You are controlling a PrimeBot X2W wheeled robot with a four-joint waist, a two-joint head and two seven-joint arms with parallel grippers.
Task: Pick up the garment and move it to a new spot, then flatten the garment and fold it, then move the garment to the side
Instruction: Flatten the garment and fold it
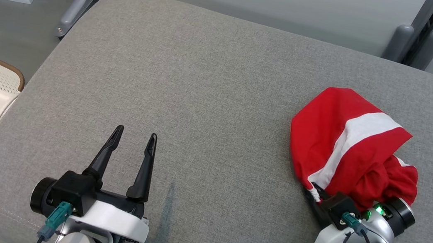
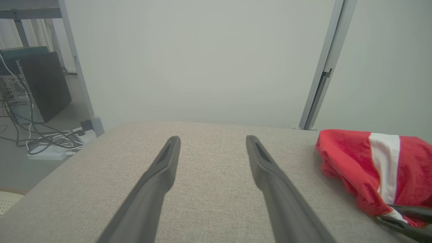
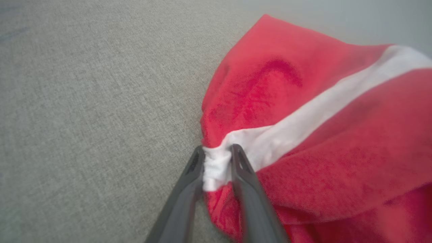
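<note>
Red garment (image 1: 347, 143) crumpled on grey cushion (image 1: 203, 94): pickup stage.
Right gripper (image 3: 217, 158) nipped on its white stripe (image 3: 303, 121), left gripper (image 1: 136, 132) wide, empty; move, flatten, fold pending.

My left gripper (image 2: 212, 141) stands wide open over the grey upholstered surface (image 2: 209, 202); the red garment (image 2: 351, 162), white-striped, lies at its right.

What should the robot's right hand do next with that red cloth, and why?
Probably lift it slightly. The right hand pinches the white stripe at the edge of the red garment, which lies bunched on the grey cushion; the left hand hangs open, well apart.
</note>
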